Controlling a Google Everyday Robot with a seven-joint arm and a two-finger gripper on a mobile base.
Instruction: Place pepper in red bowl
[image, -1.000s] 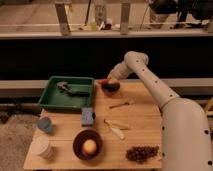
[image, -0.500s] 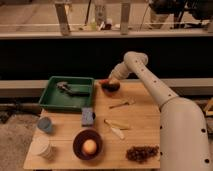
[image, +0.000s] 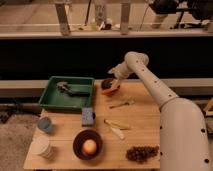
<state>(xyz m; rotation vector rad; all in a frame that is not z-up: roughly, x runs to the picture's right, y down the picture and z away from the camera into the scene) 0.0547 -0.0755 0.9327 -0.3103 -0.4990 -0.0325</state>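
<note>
The red bowl (image: 110, 88) is small, dark, with the orange-red pepper lying at its near rim, and stands at the far edge of the wooden table (image: 145, 125). My gripper (image: 112, 79) hangs just above the bowl's far rim at the end of the white arm, which comes in from the right.
A green tray (image: 52, 95) with a dark tool stands left of the bowl. A blue sponge (image: 88, 116), a larger maroon bowl (image: 79, 141) holding a yellow-orange ball (image: 89, 146), grapes (image: 141, 152), two cups (image: 45, 125) and light utensils (image: 122, 104) lie nearer the front.
The gripper stays over the red bowl and has hardly moved. Nothing else on the table has shifted.
</note>
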